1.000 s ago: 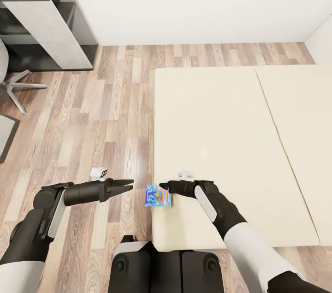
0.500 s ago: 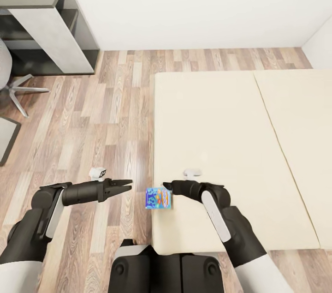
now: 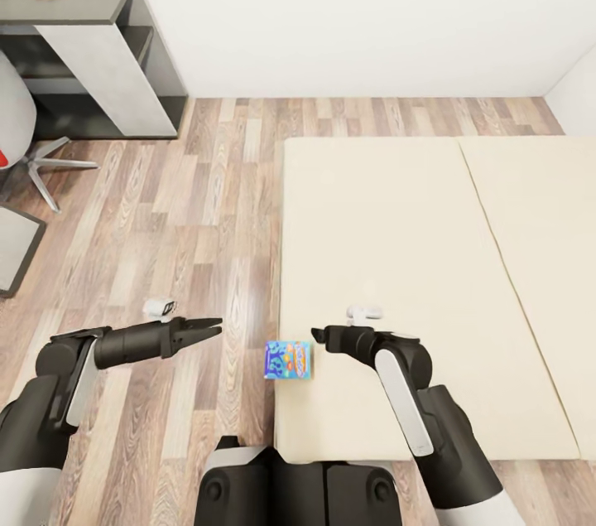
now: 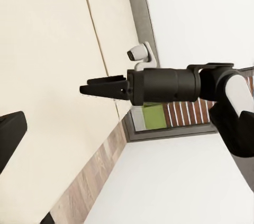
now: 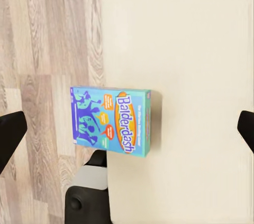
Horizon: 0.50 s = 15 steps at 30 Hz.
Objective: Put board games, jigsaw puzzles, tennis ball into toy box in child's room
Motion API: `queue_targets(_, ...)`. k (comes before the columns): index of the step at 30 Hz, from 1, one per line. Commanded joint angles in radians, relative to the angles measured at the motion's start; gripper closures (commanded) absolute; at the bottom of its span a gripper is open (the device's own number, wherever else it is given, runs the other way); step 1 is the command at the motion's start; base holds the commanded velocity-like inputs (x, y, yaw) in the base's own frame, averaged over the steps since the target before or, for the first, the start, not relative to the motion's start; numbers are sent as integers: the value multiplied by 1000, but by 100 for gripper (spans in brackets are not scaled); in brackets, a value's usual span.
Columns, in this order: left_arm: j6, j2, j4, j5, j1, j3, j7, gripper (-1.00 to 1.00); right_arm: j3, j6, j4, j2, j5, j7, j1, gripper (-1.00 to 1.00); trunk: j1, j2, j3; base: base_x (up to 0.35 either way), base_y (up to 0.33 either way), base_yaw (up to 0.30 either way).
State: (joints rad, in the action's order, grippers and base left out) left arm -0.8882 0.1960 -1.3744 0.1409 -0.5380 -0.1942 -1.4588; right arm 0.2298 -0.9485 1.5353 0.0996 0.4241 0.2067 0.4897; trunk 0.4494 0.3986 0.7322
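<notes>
Released, blue board game (image 3: 288, 360) overhangs bed (image 3: 414, 211) beside right hand (image 3: 318, 335).

You see the low beige two-part bed (image 3: 397, 261) at right, a small blue game box (image 3: 288, 360) overhanging its lower-left edge.

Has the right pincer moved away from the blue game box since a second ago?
Yes. The right pincer has backed off to the right, in over the bed, leaving a gap to the blue game box.
</notes>
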Motion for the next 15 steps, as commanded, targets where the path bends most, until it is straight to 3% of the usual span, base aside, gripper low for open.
queue_targets(1,-11,1,0,0,0,-6,-3,-100,-5,-3,2,0,11,12,1,-100,1,1,-1,0,0,79)
queue_targets(7,-11,7,0,-12,3,-24,1,-100,-42,-5,4,0,11,17,1,-100,1,1,-10,0,0,80)
queue_targets(10,-10,33,13,-53,20,-30,4,-100,-52,-2,-2,0,10,18,1,-100,1,1,-15,0,0,80)
queue_targets(15,-11,69,25,-90,30,-42,5,-100,-57,4,-5,0,11,19,1,-100,1,1,-24,0,0,80)
